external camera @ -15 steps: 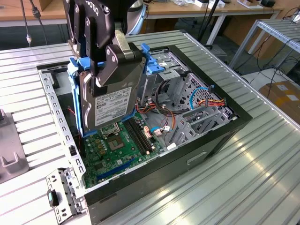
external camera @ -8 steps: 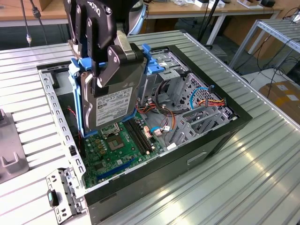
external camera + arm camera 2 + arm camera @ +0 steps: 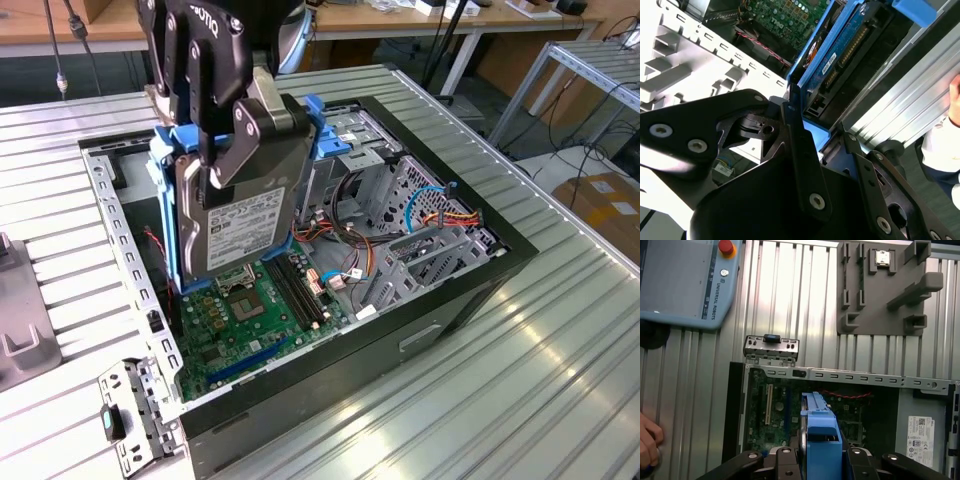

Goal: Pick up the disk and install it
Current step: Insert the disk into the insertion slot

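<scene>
The disk (image 3: 245,225), a grey metal drive in a light-blue carrier, hangs upright on edge over the open computer case (image 3: 470,290). Its lower end is just above the green motherboard (image 3: 250,320). My black gripper (image 3: 235,150) is shut on the disk, one finger on each flat side near its top. In the second wrist view the disk (image 3: 840,55) runs away from the gripper (image 3: 822,135) toward the case's rim. In the first wrist view the blue carrier (image 3: 821,435) sticks out from between the fingers (image 3: 785,460), above the case's inside.
The drive bay (image 3: 360,130) with blue latches sits at the case's far end, next to bundled cables (image 3: 440,215). A loose metal bracket (image 3: 135,410) lies by the case's near corner. A teach pendant (image 3: 680,280), a grey fixture plate (image 3: 880,290) and a person's hand (image 3: 647,440) are on the ribbed table.
</scene>
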